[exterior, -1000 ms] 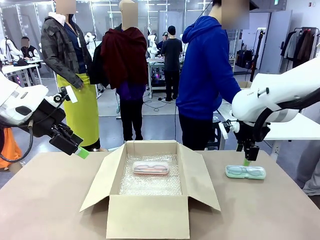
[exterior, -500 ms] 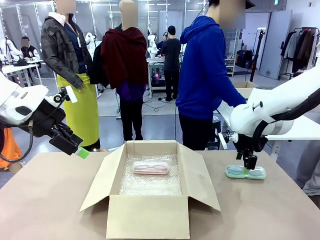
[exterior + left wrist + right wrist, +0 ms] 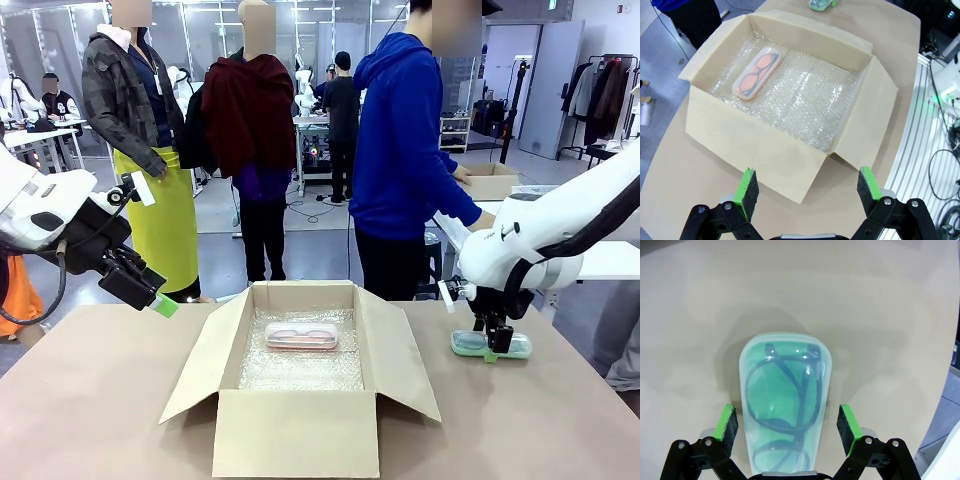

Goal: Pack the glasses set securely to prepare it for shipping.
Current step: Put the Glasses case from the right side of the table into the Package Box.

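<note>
Your right gripper (image 3: 492, 346) is down at the mint green case (image 3: 516, 345), which lies flat on the table (image 3: 90, 410), to the right of the open cardboard box (image 3: 298, 432). In the right wrist view its fingers (image 3: 726, 423) stand wide open, one on each long side of the case (image 3: 785, 382), with a small gap on both sides, so it has no hold on it. From the front you cannot tell if the fingertips touch the table.

The pink case (image 3: 301, 336) lies inside the box, on the bubble wrap (image 3: 300, 372), near the far wall.

Your left gripper (image 3: 160, 300) hangs in the air to the left of the box, its fingers (image 3: 747, 188) far apart and empty. A person in a blue hoodie (image 3: 405, 150) stands at the far side.
</note>
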